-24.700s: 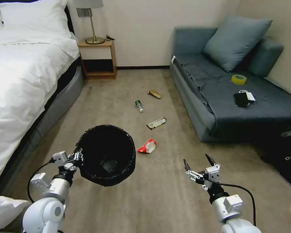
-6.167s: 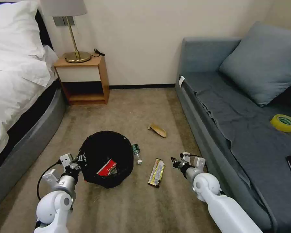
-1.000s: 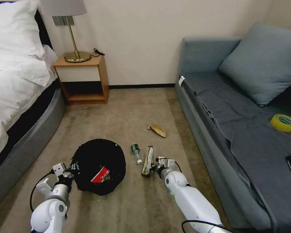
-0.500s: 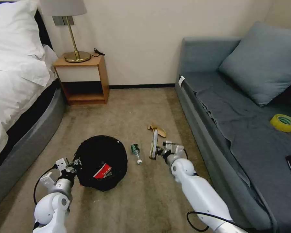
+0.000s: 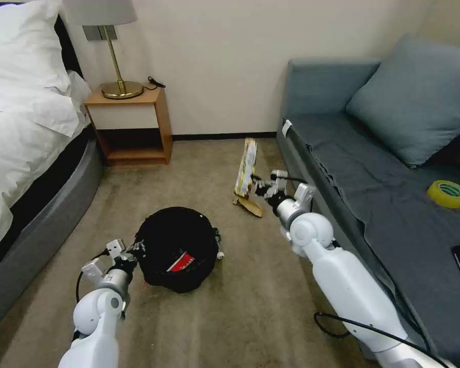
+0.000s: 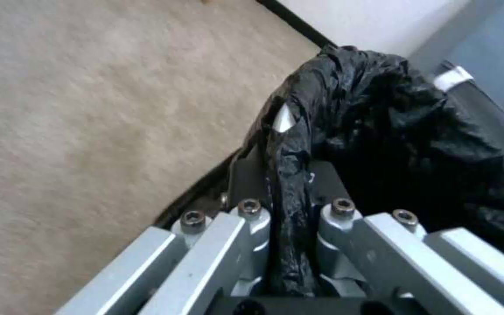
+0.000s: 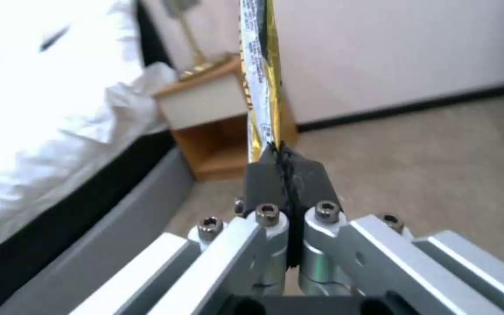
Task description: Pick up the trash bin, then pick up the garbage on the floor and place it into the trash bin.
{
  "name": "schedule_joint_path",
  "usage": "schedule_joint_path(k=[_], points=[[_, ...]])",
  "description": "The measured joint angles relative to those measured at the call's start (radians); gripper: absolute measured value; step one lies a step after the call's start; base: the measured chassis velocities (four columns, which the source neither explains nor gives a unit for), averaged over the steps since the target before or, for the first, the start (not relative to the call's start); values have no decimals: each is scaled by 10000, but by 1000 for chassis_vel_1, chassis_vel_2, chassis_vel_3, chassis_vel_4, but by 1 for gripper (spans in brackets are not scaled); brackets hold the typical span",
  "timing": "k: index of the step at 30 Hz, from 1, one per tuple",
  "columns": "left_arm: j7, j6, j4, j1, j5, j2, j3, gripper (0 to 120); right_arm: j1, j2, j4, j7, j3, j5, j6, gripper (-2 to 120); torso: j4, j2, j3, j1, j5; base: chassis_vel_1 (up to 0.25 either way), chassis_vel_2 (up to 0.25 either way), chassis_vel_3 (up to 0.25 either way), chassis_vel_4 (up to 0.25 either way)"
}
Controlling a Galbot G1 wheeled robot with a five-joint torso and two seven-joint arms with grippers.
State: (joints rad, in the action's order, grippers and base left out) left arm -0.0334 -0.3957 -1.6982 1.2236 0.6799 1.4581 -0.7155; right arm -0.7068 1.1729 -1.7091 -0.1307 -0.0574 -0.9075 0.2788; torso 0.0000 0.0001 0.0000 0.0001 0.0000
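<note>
The gold snack wrapper [image 5: 245,167] is pinched by one end in the closed right hand [image 5: 254,187] and could slip short of the trash bin [image 5: 176,249], whose rim is clamped by the left hand [image 5: 133,251].

The right tool [image 5: 254,187] has lifted the gold-brown wrapper [image 5: 245,166] off the carpet; the trash bin [image 5: 177,247] shifted rightward.

**Even indoor light, soft wrist views**

The head view is evenly lit, with soft shadows on the carpet [image 5: 199,174] and mild wide-angle bending at the edges. Both wrist views are softer — the bedding [image 7: 48,109] blows out to white glare (detail lost there).
</note>
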Motion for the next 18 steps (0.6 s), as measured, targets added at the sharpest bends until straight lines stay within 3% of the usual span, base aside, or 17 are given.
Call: schedule_joint_path(k=[8,18], points=[[65,-144,-166,-23,-4,81,341,5,-339,-392,-778,338,953,474,-312,0,0,0,0,0,1,0,0,0,0],[55,-157,-242,26,-116,157,378,5,-1662,-577,-1102,1385,1498,1519,-749,0,-1,0,-1,-1,2,0,0,0,0]])
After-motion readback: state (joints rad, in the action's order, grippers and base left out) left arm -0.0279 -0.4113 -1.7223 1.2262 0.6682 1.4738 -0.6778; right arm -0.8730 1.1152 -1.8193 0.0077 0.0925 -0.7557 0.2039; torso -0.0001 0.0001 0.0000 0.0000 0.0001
